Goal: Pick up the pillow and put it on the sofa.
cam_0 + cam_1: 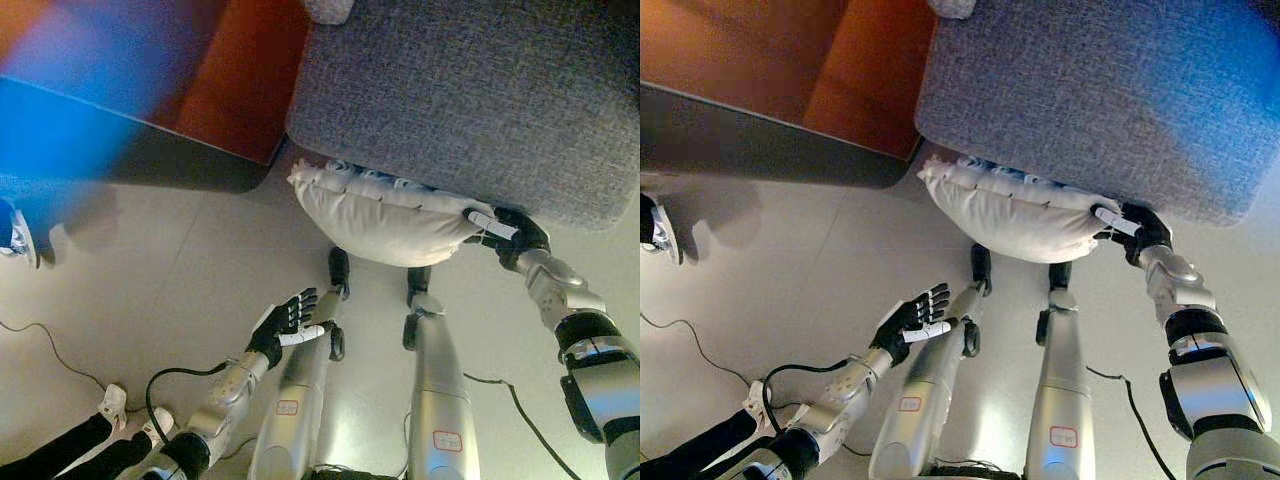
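We hold the pillow (385, 222) by one corner with our right hand (508, 232), whose fingers (494, 223) are curled round that corner and pinch the cloth. The pillow hangs against the front edge of the grey sofa (470, 90), just below the seat, with its far end sagging toward the floor (150, 290); whether it rests partly on the floor or is clear of it we cannot tell. Our left hand (288, 322) is below the sofa and well apart from it, empty, its fingers spread and relaxed, touching nothing. A dark low desk (160, 165) with a reddish top stands just beside the sofa's left end, and a person's shoes (758, 400) show far from the sofa in the lower corner.

We judge the pick-up step to be under way: the pillow is gripped but not yet on the seat. The next move calls for raising the right hand above the sofa's front edge and carrying the pillow over the cushion. The one-corner grip may let it swing or slip, so our left hand could support the sagging end.
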